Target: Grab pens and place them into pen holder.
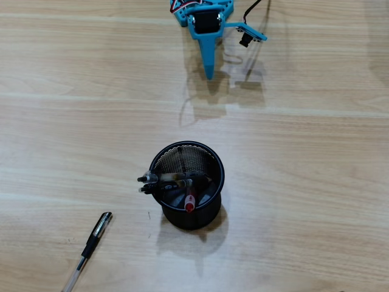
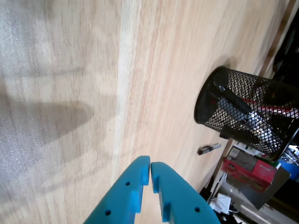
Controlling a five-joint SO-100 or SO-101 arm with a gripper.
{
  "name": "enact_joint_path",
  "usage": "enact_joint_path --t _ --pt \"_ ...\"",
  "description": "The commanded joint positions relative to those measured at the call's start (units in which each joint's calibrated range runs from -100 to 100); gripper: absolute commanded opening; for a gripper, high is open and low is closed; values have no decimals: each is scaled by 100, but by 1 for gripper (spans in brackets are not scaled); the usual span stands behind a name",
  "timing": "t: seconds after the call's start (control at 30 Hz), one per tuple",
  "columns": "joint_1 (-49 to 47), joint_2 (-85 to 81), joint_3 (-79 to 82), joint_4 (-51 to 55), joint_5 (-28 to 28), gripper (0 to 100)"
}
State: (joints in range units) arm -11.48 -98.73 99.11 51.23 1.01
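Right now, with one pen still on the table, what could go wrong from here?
1. The last pen lies at the overhead view's bottom-left edge, with the pen holder between it and the gripper; the arm may clip the holder reaching over.
2. Pens already inside lean across the opening, tips poking past the rim; a dropped pen may catch on them and bounce out.
3. The jaws look shut in the wrist view; they must open before descending.

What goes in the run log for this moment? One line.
gripper shut, empty | three pens in pen holder | clear stick pen on table | not done
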Motion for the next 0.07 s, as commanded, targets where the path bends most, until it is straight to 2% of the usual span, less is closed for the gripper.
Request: enact_joint_path --t 0.0,0.03 --pt "-27 -76 25 11 14 2" --pt "-27 -76 25 11 14 2"
